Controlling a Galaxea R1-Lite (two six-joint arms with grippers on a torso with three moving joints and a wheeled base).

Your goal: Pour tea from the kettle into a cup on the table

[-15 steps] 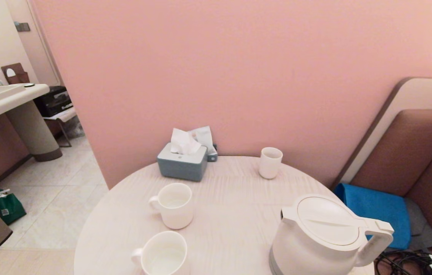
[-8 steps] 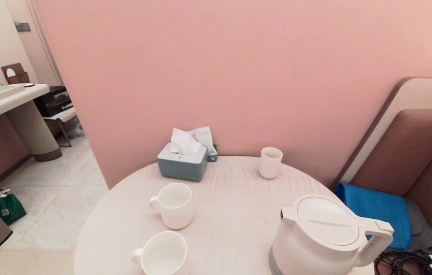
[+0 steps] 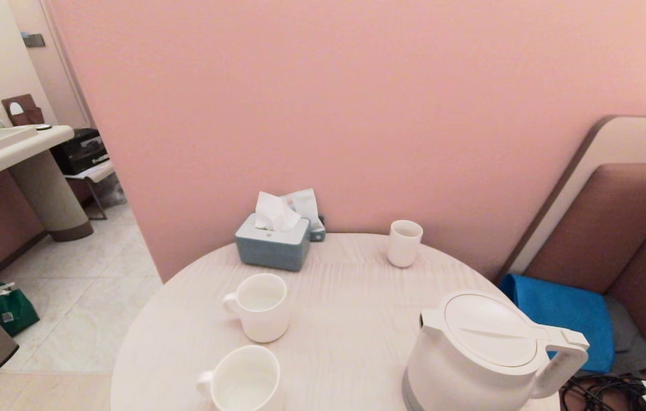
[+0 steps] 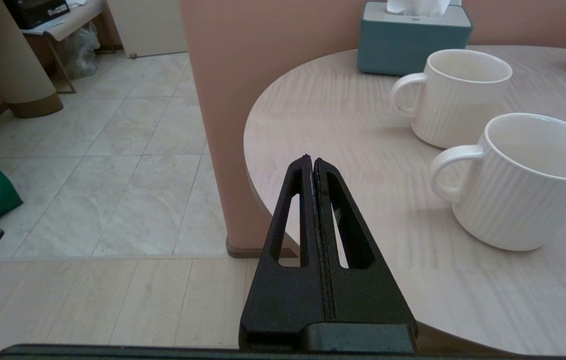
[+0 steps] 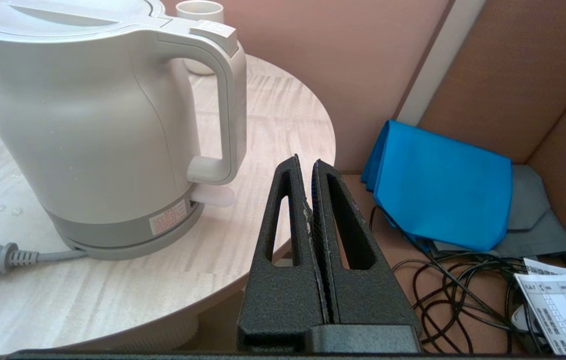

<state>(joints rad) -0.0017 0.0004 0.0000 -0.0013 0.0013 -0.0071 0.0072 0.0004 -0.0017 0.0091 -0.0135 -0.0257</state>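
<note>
Right gripper (image 5: 309,167) is clenched, empty, with the kettle (image 5: 98,120) handle just ahead. It must be opened before the handle is enclosed. Left gripper (image 4: 312,162) is clenched, parked off the table (image 4: 353,150) edge.

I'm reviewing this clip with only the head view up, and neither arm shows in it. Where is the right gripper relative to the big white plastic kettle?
Observer: The right gripper sits off the round pale wood table's edge, near the white plastic kettle's loop handle, not touching it.
Operator: Open?
Observer: No, shut, empty.
Operator: And the left?
Observer: The left gripper is shut too, at the table's rim beside the nearer white ribbed mug.
</note>
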